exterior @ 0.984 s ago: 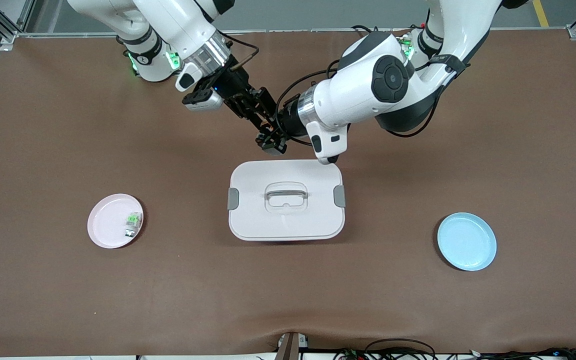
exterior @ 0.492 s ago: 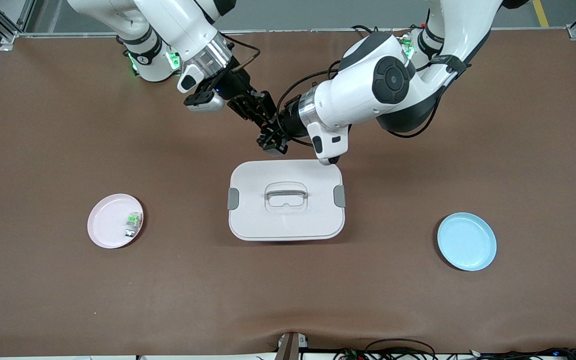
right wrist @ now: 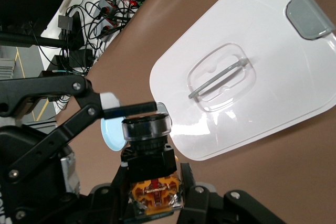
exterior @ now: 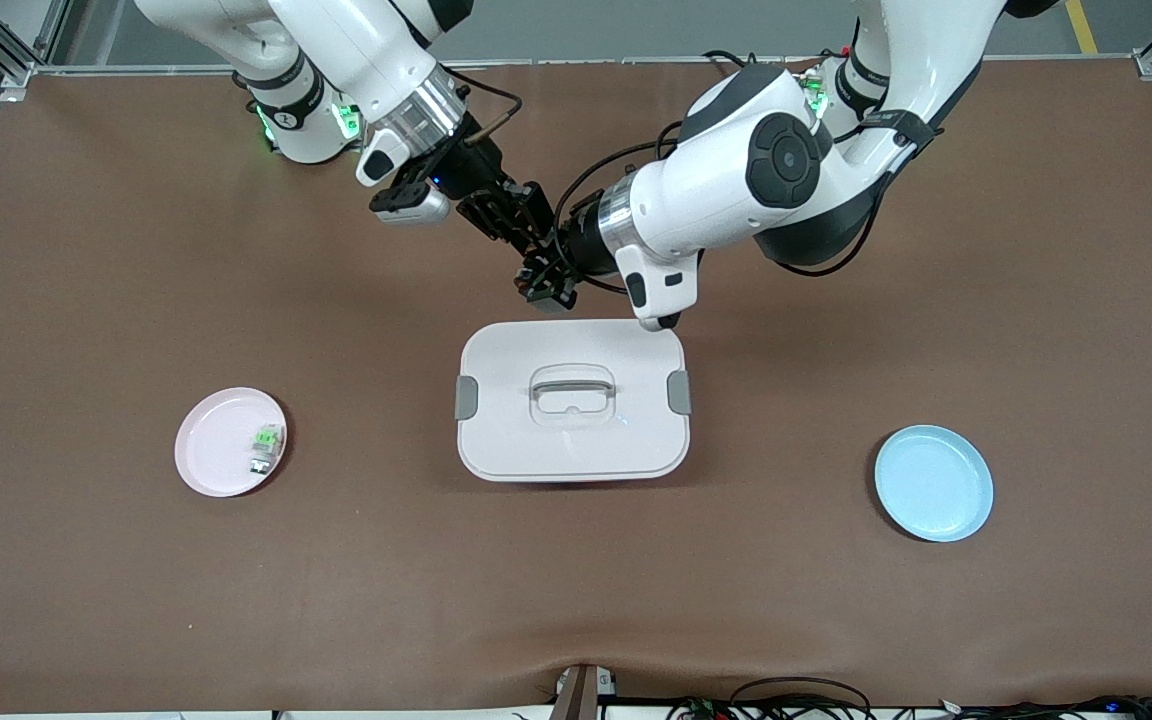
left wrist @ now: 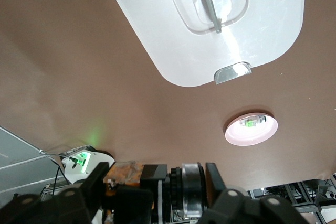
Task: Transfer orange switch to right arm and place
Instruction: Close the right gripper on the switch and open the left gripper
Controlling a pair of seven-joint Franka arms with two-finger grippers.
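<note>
The orange switch (right wrist: 154,192) is a small black cylinder with an orange block end and a round cap. It hangs in the air over the table just past the white box's edge nearest the robots' bases. My right gripper (right wrist: 155,195) is shut on its orange end, one finger on each side. My left gripper (left wrist: 157,184) is opening around it lengthwise, one finger by the cap and one by the orange end (left wrist: 123,174). In the front view the right gripper (exterior: 536,272) and the left gripper (exterior: 561,262) meet tip to tip, and the switch is mostly hidden between them.
A white lidded box (exterior: 496,440) with a handle sits mid-table below the grippers. A pink plate (exterior: 206,455) holding a pale green part (exterior: 266,438) lies toward the right arm's end. A blue plate (exterior: 933,483) lies toward the left arm's end.
The right gripper has edged in toward the left gripper and settled around the switch's orange end. The left arm has barely moved.
</note>
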